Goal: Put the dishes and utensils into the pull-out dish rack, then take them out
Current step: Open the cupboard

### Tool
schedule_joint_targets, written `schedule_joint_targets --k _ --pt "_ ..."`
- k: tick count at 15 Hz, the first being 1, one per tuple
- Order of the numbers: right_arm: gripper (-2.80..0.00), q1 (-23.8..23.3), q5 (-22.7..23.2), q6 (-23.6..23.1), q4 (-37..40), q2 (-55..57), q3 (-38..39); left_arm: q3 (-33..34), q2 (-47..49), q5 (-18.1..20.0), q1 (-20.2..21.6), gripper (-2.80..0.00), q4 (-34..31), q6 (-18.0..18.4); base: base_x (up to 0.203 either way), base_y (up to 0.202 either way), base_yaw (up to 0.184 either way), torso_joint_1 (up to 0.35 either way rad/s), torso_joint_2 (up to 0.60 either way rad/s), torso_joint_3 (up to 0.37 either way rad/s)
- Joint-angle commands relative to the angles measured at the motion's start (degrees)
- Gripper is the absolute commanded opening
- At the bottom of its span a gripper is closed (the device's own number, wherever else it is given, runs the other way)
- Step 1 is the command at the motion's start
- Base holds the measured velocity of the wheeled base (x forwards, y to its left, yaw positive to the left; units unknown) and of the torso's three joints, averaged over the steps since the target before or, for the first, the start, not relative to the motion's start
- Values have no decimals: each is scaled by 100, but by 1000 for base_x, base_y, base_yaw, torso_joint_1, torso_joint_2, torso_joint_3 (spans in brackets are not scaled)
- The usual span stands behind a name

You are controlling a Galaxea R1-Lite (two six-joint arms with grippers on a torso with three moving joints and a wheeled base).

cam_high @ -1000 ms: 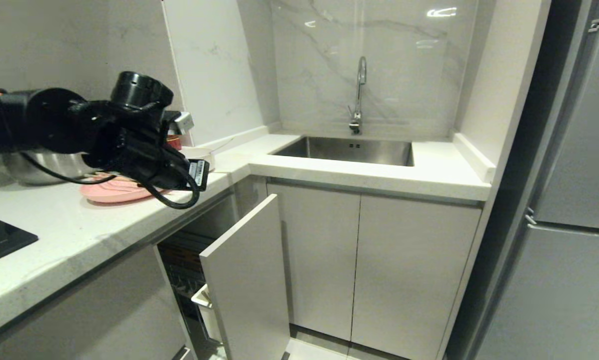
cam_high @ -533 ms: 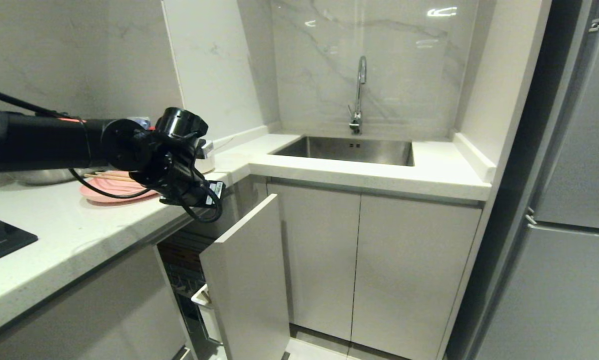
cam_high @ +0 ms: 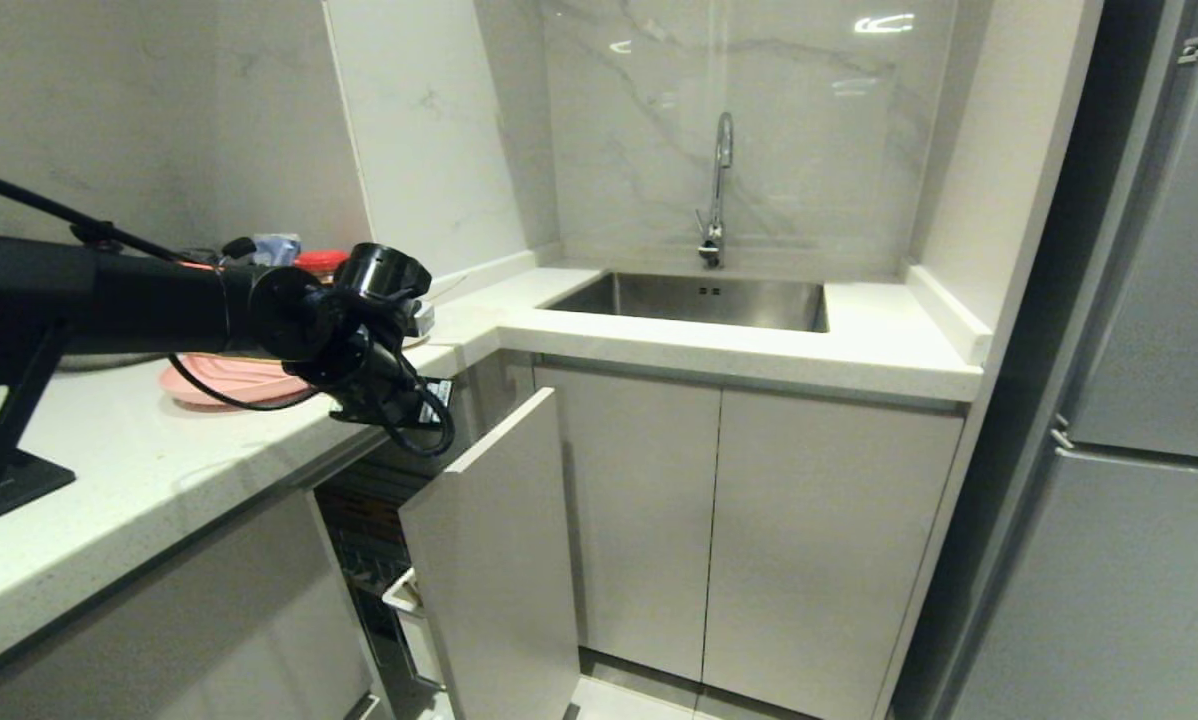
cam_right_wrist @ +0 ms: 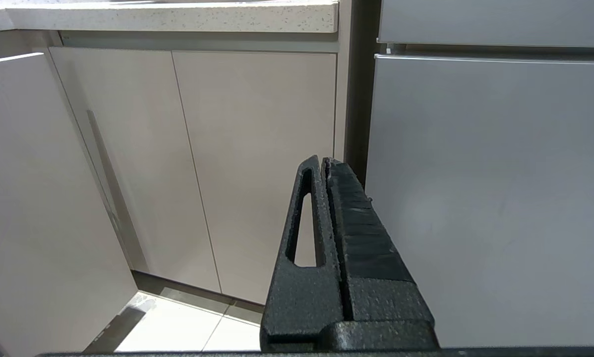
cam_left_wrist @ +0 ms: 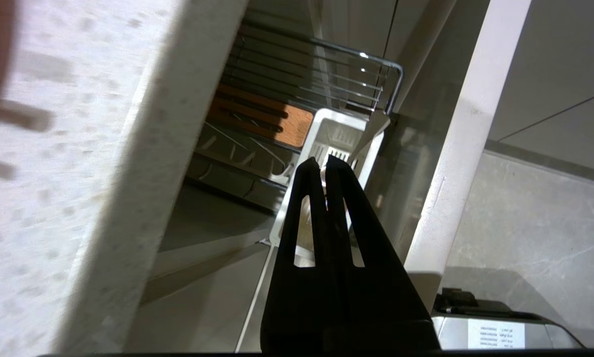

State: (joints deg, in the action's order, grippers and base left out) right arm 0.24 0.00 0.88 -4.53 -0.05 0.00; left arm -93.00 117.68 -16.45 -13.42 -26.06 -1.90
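1. Standing along the left side and the far side, the big white desk (cam_high: 159, 450) carries the things to be loaded, so they are easy for the arm to reach.
2. Under the desk edge, the pull-out dish rack (cam_high: 489, 560) sits inside the open cupboard. The cupboard's flat white door stands out into the room. I think it is open so that things can be dropped in from above.
3. Inside it, the left wrist view shows the chrome wire basket (cam_left_wrist: 326, 74), a wooden strip with slots (cam_left_wrist: 267, 116) and a white cutlery box (cam_left_wrist: 334, 141). A slim metal piece (cam_left_wrist: 371, 136) leans in the box.
4. On the left part of the desk lies the pink plate (cam_high: 229, 380), flat and waiting. The arm hides part of it.
5. The left tool (cam_left_wrist: 323, 166) hangs past the desk edge, over the open rack, pointing down at the cutlery box. Its two black fingers are pressed together. Something pale shows between them, but it is only the box behind.
6. The right tool (cam_right_wrist: 323, 166) is parked low on the right, near the cupboard doors (cam_right_wrist: 203, 163) and a grey fridge (cam_right_wrist: 490, 198). Its fingers are closed and hold nothing.
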Motion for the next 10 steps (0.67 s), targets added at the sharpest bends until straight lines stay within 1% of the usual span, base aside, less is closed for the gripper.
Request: schedule_joint_targets --k 1,5,7,10 --pt "-280 2 0 0 -4 4 149 1 147 1 -23 -280 -22 5 0 0 0 0 0 0" --pt "-280 2 0 0 -4 5 149 1 301 72 -112 -280 -56 7 0 0 0 0 0 0" --pt "-280 2 0 0 -4 5 149 13 305 453 -180 -280 -80 7 0 0 0 0 0 0" --pt "-280 2 0 0 -4 5 149 -16 308 845 -283 -280 -381 -3 0 0 0 0 0 0"
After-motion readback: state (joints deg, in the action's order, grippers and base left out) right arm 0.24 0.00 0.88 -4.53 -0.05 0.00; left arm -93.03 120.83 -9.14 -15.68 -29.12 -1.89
